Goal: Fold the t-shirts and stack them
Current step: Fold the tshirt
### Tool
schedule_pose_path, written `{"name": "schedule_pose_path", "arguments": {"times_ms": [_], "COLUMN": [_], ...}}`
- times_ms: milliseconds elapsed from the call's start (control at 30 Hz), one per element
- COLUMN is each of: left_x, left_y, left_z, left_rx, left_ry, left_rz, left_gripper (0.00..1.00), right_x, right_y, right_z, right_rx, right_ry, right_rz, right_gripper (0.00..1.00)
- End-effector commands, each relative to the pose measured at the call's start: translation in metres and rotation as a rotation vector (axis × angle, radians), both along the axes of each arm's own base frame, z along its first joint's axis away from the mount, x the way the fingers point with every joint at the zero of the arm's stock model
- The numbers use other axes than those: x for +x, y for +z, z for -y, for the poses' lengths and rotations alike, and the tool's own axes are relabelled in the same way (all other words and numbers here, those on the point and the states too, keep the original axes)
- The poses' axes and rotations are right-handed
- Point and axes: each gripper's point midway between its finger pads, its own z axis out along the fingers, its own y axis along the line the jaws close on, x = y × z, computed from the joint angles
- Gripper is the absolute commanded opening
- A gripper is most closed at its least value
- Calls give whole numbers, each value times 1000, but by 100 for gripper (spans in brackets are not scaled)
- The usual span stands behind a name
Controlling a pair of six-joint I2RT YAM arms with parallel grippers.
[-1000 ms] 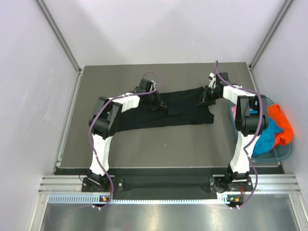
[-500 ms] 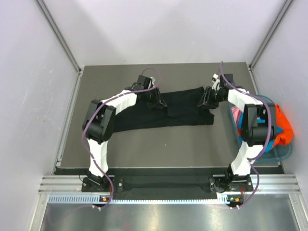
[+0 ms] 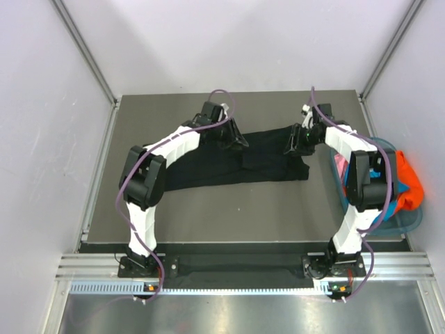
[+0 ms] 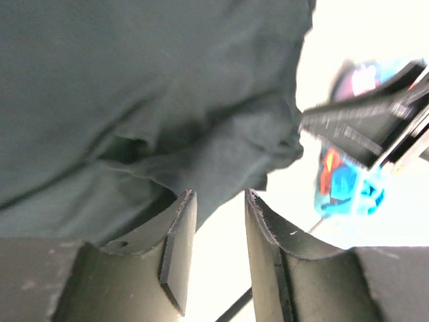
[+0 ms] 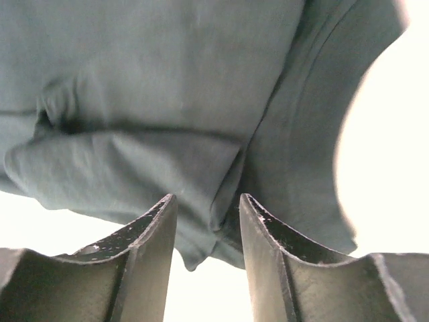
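A black t-shirt (image 3: 236, 163) lies folded into a long band across the middle of the dark table (image 3: 208, 209). My left gripper (image 3: 236, 142) hovers open at the band's far edge, near its middle. In the left wrist view, the cloth (image 4: 147, 100) lies just beyond the left gripper (image 4: 218, 198), whose jaws hold nothing. My right gripper (image 3: 293, 145) is open over the band's right end. The right wrist view shows the right gripper (image 5: 206, 201) parted above a fold of the shirt (image 5: 167, 100), gripping nothing. More t-shirts, orange (image 3: 409, 182), teal-blue (image 3: 386, 202) and pink (image 3: 338, 161), sit in the basket.
A translucent blue-green plastic basket (image 3: 403, 224) stands at the table's right edge, beside the right arm. Grey walls with metal posts close in the table on the left, back and right. Both arm bases sit on a rail at the near edge.
Both grippers have opened and let go of the black shirt's far edge. The left gripper rose; the shirt lies still.
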Motion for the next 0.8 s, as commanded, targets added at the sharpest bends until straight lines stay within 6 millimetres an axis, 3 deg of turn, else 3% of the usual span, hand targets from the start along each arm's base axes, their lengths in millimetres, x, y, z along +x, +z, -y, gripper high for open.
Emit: {"name": "schedule_pose_path", "arguments": {"times_ms": [0,100,200,400,500,633,767], "left_x": [-11,-17,-18,-28,-31,-32,-32], "left_y": [18,19,23,3,-14,-30,-28], "left_z": [23,26,28,36,35,32,28], "left_rx": [-58,-70,-85,-120,-100,-64,-35], "left_ry": [-77,-106,-121,-129,-118,-114,-114], "left_rz": [30,35,49,-53,-95,-126,-111], "left_gripper": [41,40,37,29,27,27,28], "right_x": [18,17,10,-26,-48,-64,-62], "right_y": [17,21,30,39,36,23,9], "right_z": [18,25,17,-28,-45,-38,-27], "right_rx": [-117,-156,-111,107,195,165,101], "right_ry": [-8,-8,9,97,140,117,94], "right_rz": [73,77,83,47,-4,-27,-29], "right_gripper": [46,48,46,29,26,33,40]}}
